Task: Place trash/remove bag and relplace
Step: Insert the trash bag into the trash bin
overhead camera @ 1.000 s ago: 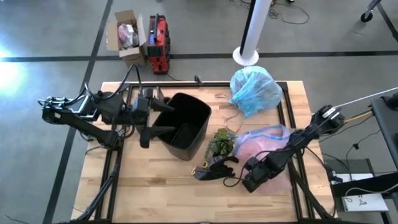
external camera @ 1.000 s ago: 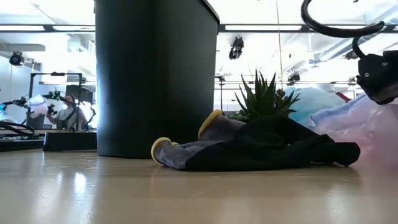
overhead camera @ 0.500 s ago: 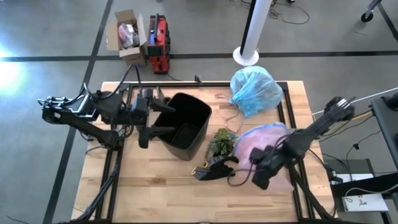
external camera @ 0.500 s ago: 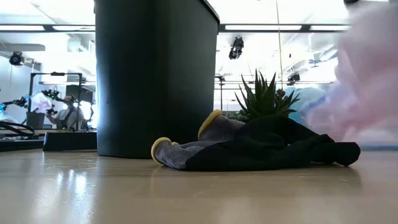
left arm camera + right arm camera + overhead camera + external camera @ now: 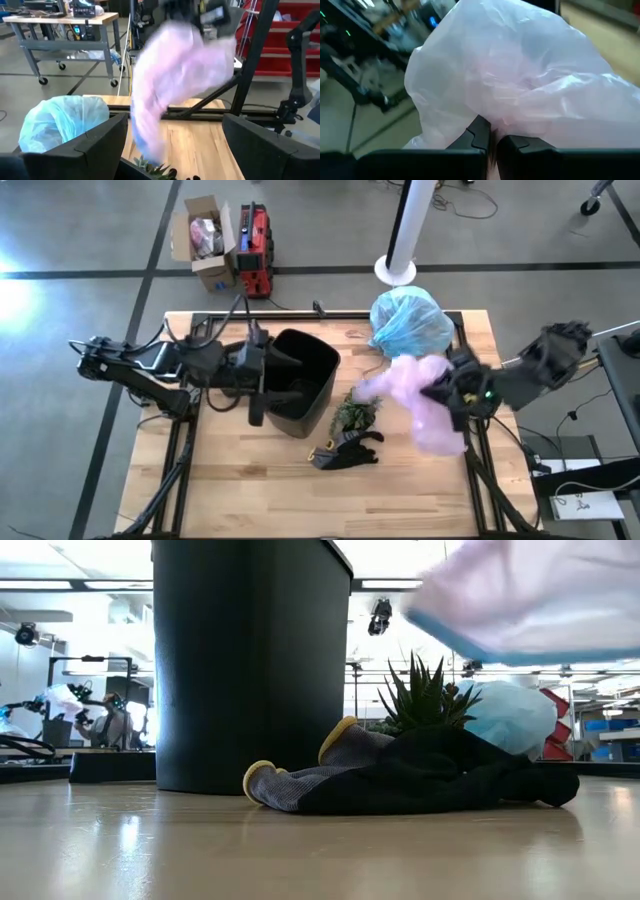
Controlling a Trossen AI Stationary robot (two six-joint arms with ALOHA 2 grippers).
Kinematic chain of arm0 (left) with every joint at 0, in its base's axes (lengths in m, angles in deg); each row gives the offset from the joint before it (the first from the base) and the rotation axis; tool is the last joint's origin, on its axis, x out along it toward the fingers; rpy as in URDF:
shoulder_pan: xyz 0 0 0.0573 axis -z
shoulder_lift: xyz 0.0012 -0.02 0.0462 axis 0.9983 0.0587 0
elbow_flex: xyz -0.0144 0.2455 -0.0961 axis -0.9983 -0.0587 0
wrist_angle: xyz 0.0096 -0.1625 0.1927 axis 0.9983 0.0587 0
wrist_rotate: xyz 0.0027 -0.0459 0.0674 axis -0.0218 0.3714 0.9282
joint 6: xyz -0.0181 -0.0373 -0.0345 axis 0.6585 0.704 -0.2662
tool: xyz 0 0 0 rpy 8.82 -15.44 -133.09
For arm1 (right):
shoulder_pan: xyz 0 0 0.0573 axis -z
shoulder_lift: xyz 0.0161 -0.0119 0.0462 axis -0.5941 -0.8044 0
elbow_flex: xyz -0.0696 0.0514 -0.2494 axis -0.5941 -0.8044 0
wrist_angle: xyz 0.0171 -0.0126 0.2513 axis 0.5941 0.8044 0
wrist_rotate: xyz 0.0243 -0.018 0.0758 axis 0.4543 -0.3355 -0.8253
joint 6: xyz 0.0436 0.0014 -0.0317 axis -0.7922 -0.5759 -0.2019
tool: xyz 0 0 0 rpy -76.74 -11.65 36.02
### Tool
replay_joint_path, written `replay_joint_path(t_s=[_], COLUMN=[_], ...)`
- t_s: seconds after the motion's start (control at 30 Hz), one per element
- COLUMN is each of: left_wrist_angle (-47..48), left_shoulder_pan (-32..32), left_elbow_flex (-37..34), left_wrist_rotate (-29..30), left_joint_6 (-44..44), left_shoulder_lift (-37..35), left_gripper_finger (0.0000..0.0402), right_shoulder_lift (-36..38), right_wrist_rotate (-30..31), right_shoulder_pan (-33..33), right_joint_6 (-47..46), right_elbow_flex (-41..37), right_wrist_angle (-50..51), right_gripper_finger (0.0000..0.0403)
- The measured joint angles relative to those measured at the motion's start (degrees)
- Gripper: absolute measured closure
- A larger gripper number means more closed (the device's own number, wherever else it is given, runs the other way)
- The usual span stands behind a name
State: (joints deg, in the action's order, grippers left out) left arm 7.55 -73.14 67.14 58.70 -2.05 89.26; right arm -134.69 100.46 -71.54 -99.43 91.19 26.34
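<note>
Resting at the table's far edge — the bag [image 5: 410, 325], teal-blue, thin and crinkly, bunched into a full rounded bundle with a gathered top. Seen low across the table as a pale blue mound [image 5: 508, 716] behind the plant tuft [image 5: 424, 692]; seen from the left wrist as a creased, translucent lump [image 5: 64, 122] on the wood. Well apart from both grippers, touched by neither.

Nearer, lifted clear of the table: pink plastic bag [image 5: 420, 402], translucent, hanging loose and smeared by motion, one end trailing toward the plant tuft [image 5: 355, 412]. Pinched in the right gripper [image 5: 492, 137] — fingers closed tight together on a fold of the pink film, which billows wide in front of the wrist camera. Same gripper [image 5: 455, 388] over the table's right side, between the teal bundle and the right rail.

Further left: black bin [image 5: 300, 380], upright, open mouth, standing near the table's middle. Left gripper [image 5: 262, 385] at the bin's left rim, fingers spread wide, nothing between them.

In front of the bin: black-and-yellow glove [image 5: 345, 452], flat on the wood beside the plant.
</note>
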Motion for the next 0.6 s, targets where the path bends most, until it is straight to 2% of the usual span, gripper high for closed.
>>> replay_joint_path(t_s=[0.1, 0.3, 0.47, 0.6], left_wrist_angle=[-0.3, -7.5, -11.0, -11.5], left_shoulder_pan=[0.0, 0.0, -0.1, -0.1], left_elbow_flex=[0.0, 0.0, 0.0, 0.0], left_wrist_rotate=[0.0, 0.0, 0.1, 0.1], left_joint_6=[0.0, -4.1, -7.4, -8.9], left_shoulder_lift=[0.8, 1.7, 1.6, -0.2], left_gripper_finger=[0.0091, 0.0091, 0.0091, 0.0091], right_shoulder_lift=[0.2, -0.5, -0.8, -2.8], right_wrist_rotate=[3.6, 9.4, 19.5, 26.0], right_shoulder_pan=[0.0, 1.0, 2.5, 5.5], right_joint_6=[4.9, 18.0, 40.4, 65.2], right_elbow_flex=[3.6, 8.3, 8.7, 8.7], right_wrist_angle=[-2.2, -9.3, -28.2, -47.6], right_gripper_finger=[0.0403, 0.0403, 0.0403, 0.0403])
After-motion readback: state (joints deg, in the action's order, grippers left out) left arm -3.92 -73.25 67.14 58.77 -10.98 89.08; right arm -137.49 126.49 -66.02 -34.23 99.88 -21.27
